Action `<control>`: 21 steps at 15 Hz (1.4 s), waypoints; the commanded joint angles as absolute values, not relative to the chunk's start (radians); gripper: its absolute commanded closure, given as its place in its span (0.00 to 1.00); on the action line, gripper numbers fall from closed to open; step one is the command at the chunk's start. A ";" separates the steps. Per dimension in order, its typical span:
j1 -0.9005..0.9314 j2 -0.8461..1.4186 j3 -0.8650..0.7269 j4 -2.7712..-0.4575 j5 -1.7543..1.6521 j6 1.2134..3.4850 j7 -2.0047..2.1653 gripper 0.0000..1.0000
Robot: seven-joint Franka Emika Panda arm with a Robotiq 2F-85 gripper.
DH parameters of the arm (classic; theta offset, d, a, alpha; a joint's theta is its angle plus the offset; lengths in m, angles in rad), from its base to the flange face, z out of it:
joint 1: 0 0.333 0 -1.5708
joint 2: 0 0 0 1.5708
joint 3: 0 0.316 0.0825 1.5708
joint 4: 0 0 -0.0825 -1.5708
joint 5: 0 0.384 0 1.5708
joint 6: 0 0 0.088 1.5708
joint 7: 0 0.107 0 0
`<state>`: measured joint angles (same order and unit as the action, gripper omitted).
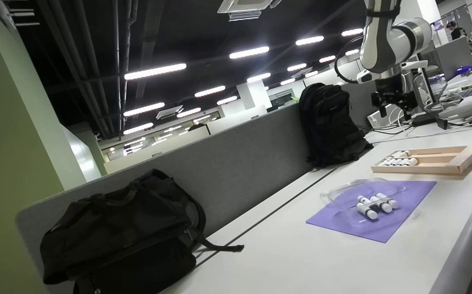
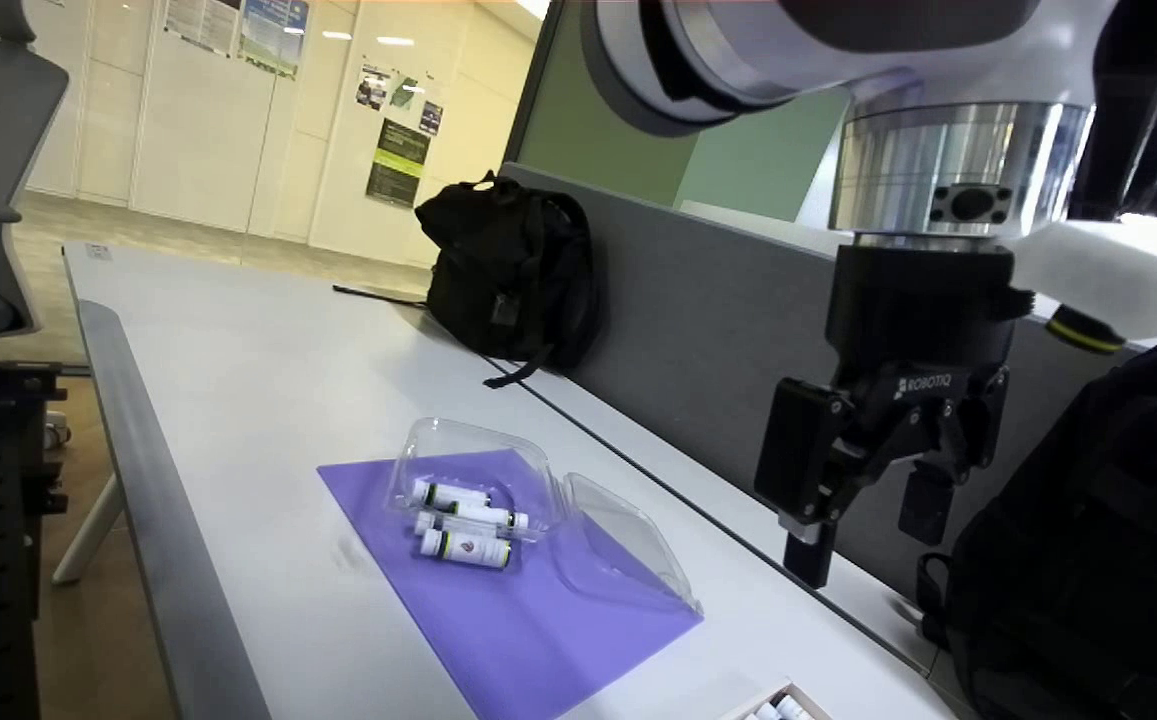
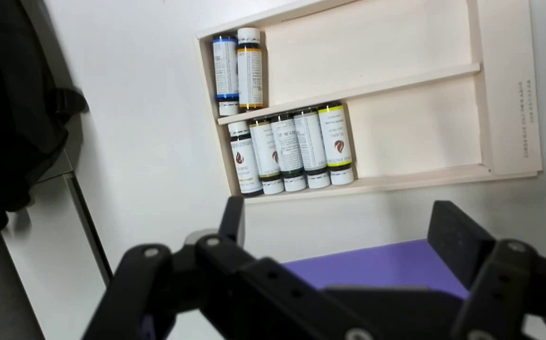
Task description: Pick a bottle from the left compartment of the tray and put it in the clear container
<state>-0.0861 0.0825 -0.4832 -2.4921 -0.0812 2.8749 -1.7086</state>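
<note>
Two-finger Robotiq gripper (image 3: 341, 222) above a white tabletop (image 3: 145, 141), its fingers spread wide; in the wrist view, tabletop and purple mat (image 3: 381, 262) show through the gap. At 1 o'clock in the same view lies the wooden tray (image 3: 508, 94), parted lengthwise by a divider (image 3: 419, 80). Upper compartment (image 3: 372, 42): side by side at the 9 o'clock end, a blue-banded bottle (image 3: 225, 68) capped toward 6 o'clock and an orange-banded bottle (image 3: 250, 78) capped toward 12. Lower compartment (image 3: 414, 123): a row of five bottles (image 3: 288, 144), the one at the 9 o'clock end capped toward 12, the other four toward 6; the row closes at 3 o'clock with a yellow-banded bottle (image 3: 336, 137). In an exterior view, the clear plastic container (image 2: 468, 450) stands on the mat, its lid (image 2: 628, 530) open toward 4 o'clock; it holds what appear to be four white-labelled bottles (image 2: 465, 549), the transparent wall making the count uncertain. The gripper hangs well apart from it, at 3 o'clock. Seen from the tray in an exterior view, a black backpack (image 1: 329, 122) stands at 10 o'clock in front of a gray partition (image 1: 256, 155); a second black backpack (image 1: 129, 232) rests at 8 o'clock in that view.
</note>
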 commanded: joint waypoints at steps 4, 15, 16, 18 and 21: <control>-0.085 0.082 -0.480 -2.500 -0.081 2.875 -1.709 0.00; -0.214 0.251 -0.339 -2.487 0.256 2.933 -2.053 0.00; -0.260 0.271 -0.285 -2.478 0.331 2.953 -2.133 0.00; -0.347 0.326 -0.187 -2.438 0.445 2.965 -2.263 0.00; -0.452 0.417 -0.089 -2.368 0.526 2.977 -2.395 0.00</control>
